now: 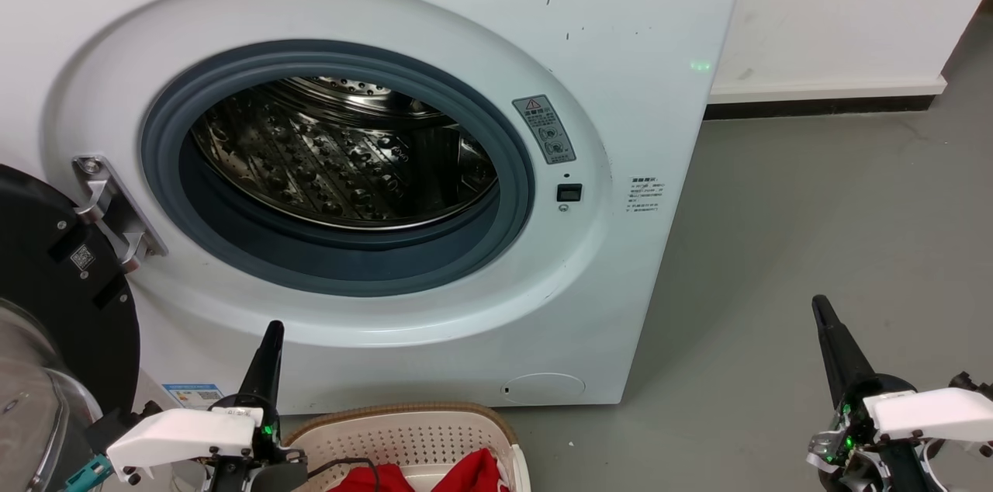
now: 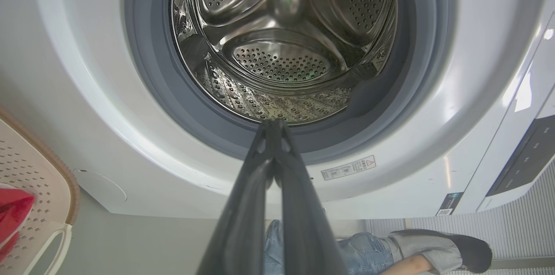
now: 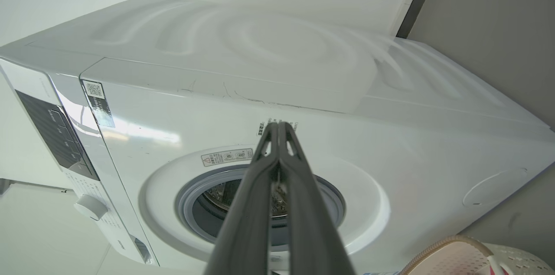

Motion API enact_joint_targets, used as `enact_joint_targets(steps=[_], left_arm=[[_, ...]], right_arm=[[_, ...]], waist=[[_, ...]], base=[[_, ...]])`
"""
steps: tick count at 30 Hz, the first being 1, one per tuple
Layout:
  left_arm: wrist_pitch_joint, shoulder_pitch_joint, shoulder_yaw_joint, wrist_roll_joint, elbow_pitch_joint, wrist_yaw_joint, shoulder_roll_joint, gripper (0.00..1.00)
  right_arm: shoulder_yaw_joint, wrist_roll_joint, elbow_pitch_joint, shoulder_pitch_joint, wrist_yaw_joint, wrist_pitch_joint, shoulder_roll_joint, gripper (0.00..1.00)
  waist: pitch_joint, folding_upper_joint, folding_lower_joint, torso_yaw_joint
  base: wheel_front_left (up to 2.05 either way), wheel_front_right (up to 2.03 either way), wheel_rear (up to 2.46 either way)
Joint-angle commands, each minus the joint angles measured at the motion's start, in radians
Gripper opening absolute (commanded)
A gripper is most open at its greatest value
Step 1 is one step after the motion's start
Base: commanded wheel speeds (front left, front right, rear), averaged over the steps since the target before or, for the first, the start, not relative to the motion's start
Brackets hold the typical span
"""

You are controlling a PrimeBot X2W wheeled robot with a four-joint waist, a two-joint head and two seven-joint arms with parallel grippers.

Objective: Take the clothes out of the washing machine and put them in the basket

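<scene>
Fingers of the left gripper (image 1: 271, 333) are pressed together on nothing, pointing up at the washing machine (image 1: 621, 166) below its round opening. The right gripper (image 1: 821, 310) is likewise closed and bare, well off to the right above the grey floor (image 1: 776, 244). Just beside the left gripper, the basket (image 1: 403, 414) stands at the washer's foot with the red clothes (image 1: 473, 472) lying inside it.

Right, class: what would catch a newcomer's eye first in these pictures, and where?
The large white front-loading washing machine dominates the head view, its grey-ringed porthole open on a shiny dimpled steel drum. At the bottom edge, bright red clothes lie in the cream perforated plastic basket before it.
</scene>
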Motion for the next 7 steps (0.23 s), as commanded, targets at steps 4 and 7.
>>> enact_joint_targets(steps=[4, 7], left_arm=[[0.01, -0.024, 0.006, -0.042, 0.003, -0.011, -0.001, 0.0], [0.012, -0.026, 0.009, -0.064, 0.006, -0.014, -0.003, 0.0]], right_arm=[[-0.007, 0.046, 0.008, -0.026, 0.0, 0.006, 0.0, 0.0], [-0.009, 0.069, 0.012, -0.03, 0.0, 0.007, 0.001, 0.0]], waist=[[0.002, -0.0001, 0.0, 0.002], [0.003, -0.0001, 0.0, 0.004]], base=[[0.0, 0.0, 0.0], [0.0, 0.0, 0.0]])
